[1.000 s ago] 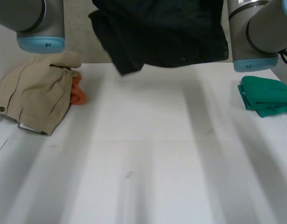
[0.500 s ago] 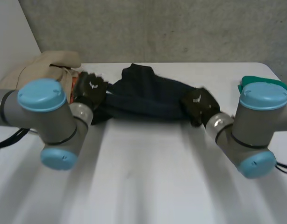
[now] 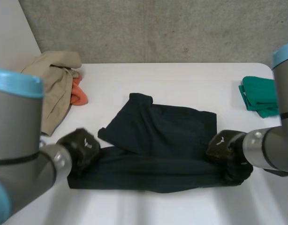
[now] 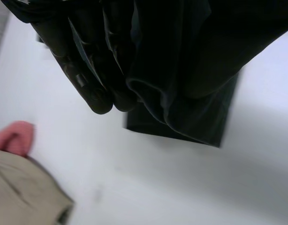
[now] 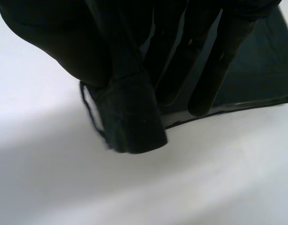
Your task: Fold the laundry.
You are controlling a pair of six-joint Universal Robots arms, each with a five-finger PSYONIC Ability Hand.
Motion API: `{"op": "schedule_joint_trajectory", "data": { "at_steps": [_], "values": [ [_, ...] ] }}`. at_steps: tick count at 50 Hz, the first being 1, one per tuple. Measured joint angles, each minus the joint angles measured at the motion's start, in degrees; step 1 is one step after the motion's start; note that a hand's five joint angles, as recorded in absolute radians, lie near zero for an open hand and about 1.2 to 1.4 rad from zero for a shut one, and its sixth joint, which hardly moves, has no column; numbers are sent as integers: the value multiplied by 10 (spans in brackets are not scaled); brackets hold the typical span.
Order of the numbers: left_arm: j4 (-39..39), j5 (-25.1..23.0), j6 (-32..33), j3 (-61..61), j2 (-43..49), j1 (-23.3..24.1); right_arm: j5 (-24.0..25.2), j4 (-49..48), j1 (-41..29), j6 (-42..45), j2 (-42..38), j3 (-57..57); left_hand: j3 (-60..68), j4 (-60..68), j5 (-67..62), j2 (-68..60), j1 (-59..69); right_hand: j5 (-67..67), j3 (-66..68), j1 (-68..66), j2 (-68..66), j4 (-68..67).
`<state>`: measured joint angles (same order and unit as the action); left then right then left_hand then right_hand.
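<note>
Left robot hand (image 3: 80, 148) and right robot hand (image 3: 227, 148) pinch garment (image 3: 158, 136) ends.

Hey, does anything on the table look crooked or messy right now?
The dark garment lies askew: its upper layer slants across the near strip gripped at its ends by the left hand and right hand, edges not lined up. The beige garment sits crumpled partly over an orange cloth at far left.

Head camera: high and back from the dark garment (image 3: 158, 145), looking down. Wrist cameras: close above its two ends; all share it.
</note>
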<state>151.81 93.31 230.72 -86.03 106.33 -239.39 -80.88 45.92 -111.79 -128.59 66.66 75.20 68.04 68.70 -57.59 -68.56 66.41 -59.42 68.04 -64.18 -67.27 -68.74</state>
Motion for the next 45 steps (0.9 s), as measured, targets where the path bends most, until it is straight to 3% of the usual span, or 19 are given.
{"op": "schedule_joint_trajectory", "data": {
  "at_steps": [8,14,15,19,21,22,24,35,45],
  "values": [
    [100,55,15,222,122,-13,-27,-148,-7,-46,-81,-144,0,0,-1,0,0,0,0,0,0,0],
    [180,77,3,398,164,-24,-49,-320,-6,-108,-99,-270,0,0,-1,0,0,0,0,0,0,0],
    [216,81,-12,446,167,-28,-52,-408,-6,-136,-99,-302,0,0,-1,0,0,0,0,0,0,0],
    [288,81,-50,492,157,-34,-48,-579,-6,-181,-95,-332,0,0,-2,0,0,0,0,0,0,0],
    [325,81,-71,497,148,-35,-46,-607,-6,-188,-95,-335,0,0,-2,0,0,0,0,0,0,0],
    [339,81,-80,496,144,-35,-37,-682,-5,-205,-96,-340,0,0,-9,0,0,0,1,0,0,0],
    [362,81,-93,485,136,-35,-27,-721,-6,-216,-100,-343,0,0,-11,0,0,0,1,0,0,0],
    [396,64,-101,340,122,-28,-3,-674,-2,-235,-123,-276,0,0,-12,0,0,-1,1,0,0,0],
    [420,42,-88,152,169,-7,-2,-642,18,-230,-134,-54,0,0,-12,0,0,-1,1,0,0,0]
  ]
}}
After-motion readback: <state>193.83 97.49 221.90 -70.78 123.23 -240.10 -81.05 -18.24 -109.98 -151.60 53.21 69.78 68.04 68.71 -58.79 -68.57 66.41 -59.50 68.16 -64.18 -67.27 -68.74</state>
